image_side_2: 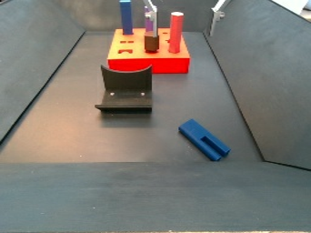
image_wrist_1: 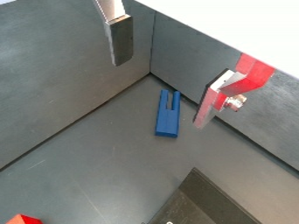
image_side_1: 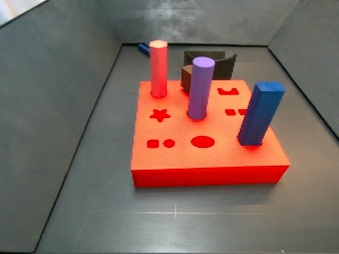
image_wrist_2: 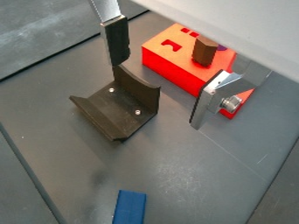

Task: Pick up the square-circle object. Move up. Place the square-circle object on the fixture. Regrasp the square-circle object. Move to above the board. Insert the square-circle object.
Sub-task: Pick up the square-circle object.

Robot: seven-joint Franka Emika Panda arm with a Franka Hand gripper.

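Observation:
The square-circle object (image_wrist_1: 169,115) is a small blue peg with a slotted end, lying flat on the dark floor near a wall corner; it also shows in a side view (image_side_2: 205,139) and in a wrist view (image_wrist_2: 129,208). My gripper (image_wrist_1: 163,74) hangs well above it, open, with nothing between its fingers (image_wrist_1: 121,39). The fixture (image_side_2: 125,89) stands apart from the peg, between it and the board, and shows below my gripper (image_wrist_2: 163,77) in a wrist view (image_wrist_2: 117,109). The red board (image_side_1: 212,159) sits beyond the fixture.
On the board stand a red peg (image_side_1: 159,67), a purple cylinder (image_side_1: 200,87) and a tall blue square post (image_side_1: 261,114). Grey walls (image_side_2: 261,73) enclose the floor on all sides. One wall (image_wrist_1: 198,61) rises close behind the blue peg.

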